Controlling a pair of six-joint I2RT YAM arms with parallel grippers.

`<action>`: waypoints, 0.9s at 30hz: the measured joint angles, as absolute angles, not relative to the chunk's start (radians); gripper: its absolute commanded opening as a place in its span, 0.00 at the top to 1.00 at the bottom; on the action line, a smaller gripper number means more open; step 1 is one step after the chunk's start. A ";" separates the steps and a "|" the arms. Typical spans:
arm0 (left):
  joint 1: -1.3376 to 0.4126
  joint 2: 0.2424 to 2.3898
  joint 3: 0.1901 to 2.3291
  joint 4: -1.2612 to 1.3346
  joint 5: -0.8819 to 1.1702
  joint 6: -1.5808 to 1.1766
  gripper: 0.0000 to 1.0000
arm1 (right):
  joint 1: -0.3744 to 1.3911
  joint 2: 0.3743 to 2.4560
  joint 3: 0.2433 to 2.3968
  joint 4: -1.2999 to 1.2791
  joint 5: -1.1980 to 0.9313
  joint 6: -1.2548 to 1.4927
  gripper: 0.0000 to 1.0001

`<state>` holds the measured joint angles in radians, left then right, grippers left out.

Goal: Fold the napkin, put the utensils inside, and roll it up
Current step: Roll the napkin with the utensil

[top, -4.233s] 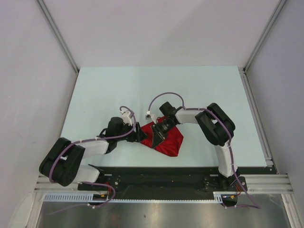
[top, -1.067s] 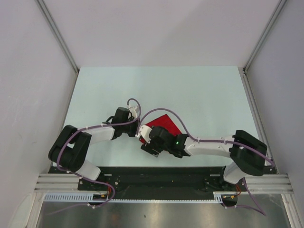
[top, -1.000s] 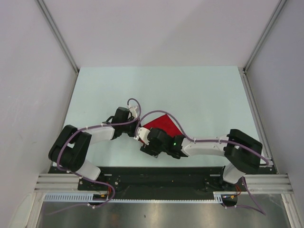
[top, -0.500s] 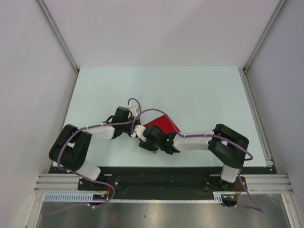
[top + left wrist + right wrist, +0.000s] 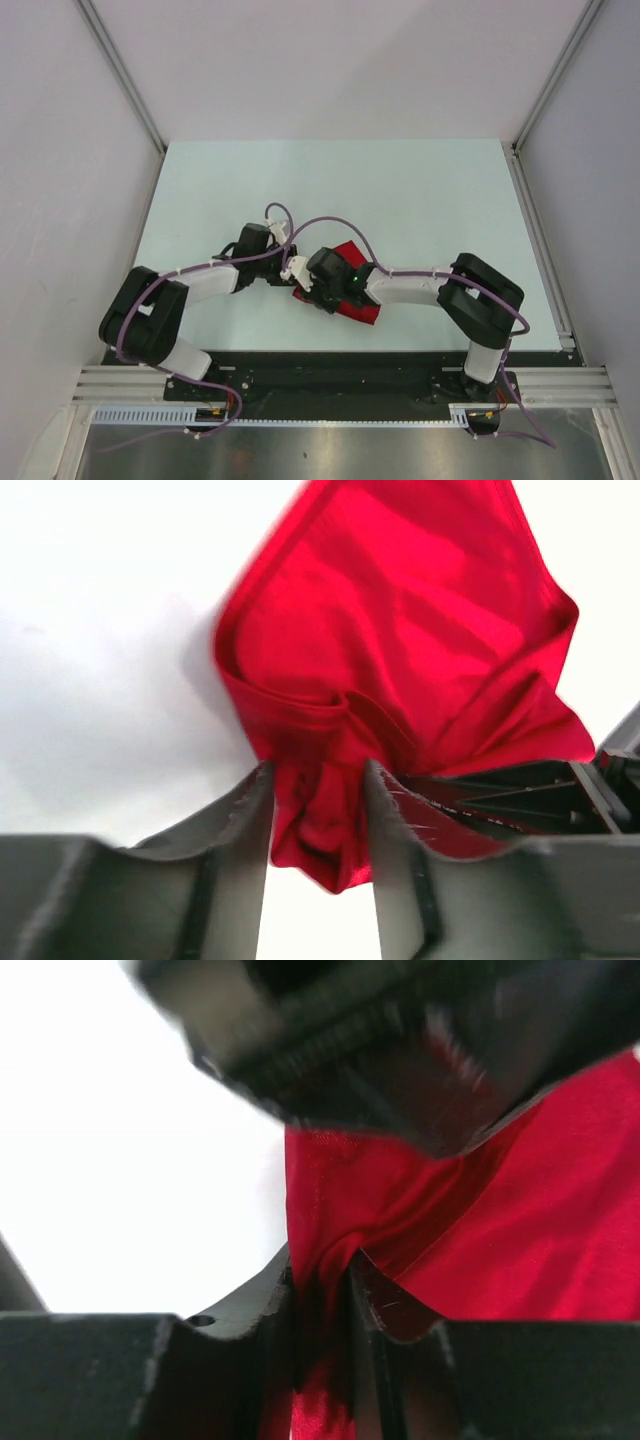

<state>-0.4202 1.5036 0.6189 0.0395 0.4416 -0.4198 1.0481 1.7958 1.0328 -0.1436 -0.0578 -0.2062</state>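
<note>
Left wrist view puts us right on the napkin [image 5: 400,650], and it is a bright red, thin, slightly glossy cloth with a hemmed edge running round its left and top sides. We see it gathered rather than flat. Broad smooth panels spread away from the camera, and they draw down into a tight knot of creases at the near end. That bunched end sits in the gap of the left gripper [image 5: 318,770], whose fingers [image 5: 240,840] stand spread on either side of it, so we call this one parted, not clamped.

Over on the right wrist view, the right gripper [image 5: 320,1260] has its fingers drawn close together with a narrow ridge of red cloth squeezed between them. That is a pinch on the napkin. More red fans out to the right beyond the pinch, and a dark blurred body fills the top of that view just above the cloth.

From the top external view, we place the napkin on the pale green table [image 5: 400,190], near its front edge and about midway across. The two grippers meet over its left end, and red shows on either side of the right wrist.
</note>
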 measured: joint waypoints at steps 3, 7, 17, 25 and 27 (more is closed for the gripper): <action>-0.402 1.457 0.616 0.035 0.394 -0.418 0.34 | 1.006 1.795 1.036 -0.156 -0.157 -0.179 0.75; -0.383 1.370 0.582 0.044 0.323 -0.421 0.30 | 0.958 1.795 1.036 -0.173 -0.279 -0.149 0.76; -0.379 1.078 0.333 0.164 0.292 -0.429 0.30 | 0.816 1.885 1.108 -0.258 -0.635 -0.120 0.81; -0.397 1.064 0.280 0.308 0.384 -0.439 0.32 | 0.704 2.038 1.213 -0.340 -0.938 -0.097 0.84; -0.408 1.098 0.280 0.336 0.399 -0.443 0.33 | 0.690 2.068 1.232 -0.356 -0.986 -0.096 0.83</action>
